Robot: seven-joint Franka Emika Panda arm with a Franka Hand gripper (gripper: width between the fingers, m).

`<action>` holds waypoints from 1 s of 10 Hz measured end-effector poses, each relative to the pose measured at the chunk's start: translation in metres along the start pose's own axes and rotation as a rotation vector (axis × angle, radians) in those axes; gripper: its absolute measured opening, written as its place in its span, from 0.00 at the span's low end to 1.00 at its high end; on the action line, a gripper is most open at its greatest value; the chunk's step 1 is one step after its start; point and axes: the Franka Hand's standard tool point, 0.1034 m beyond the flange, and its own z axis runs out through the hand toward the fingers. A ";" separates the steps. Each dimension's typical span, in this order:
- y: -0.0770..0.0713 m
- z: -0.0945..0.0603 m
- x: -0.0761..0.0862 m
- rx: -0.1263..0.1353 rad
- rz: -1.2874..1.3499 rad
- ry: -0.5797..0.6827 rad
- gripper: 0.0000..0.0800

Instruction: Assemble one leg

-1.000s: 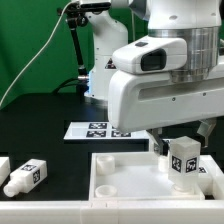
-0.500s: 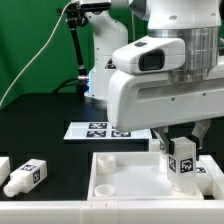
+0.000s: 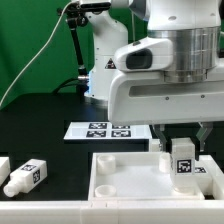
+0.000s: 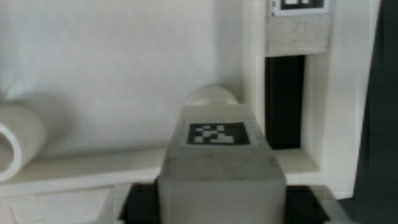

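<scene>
Leg (image 3: 184,160), chunky white tagged plastic peg: upright, long axis vertical, clamped in gripper (image 3: 184,145), over square white tray (image 3: 120,172) corner (contact unclear).

low exterior, close wrist, shared leg (image 3: 184,159)
</scene>
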 end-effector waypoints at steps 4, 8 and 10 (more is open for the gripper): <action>-0.004 0.001 -0.003 0.039 0.554 -0.015 0.36; -0.010 0.002 -0.004 0.044 0.887 -0.025 0.36; -0.011 0.002 -0.005 0.045 0.872 -0.027 0.64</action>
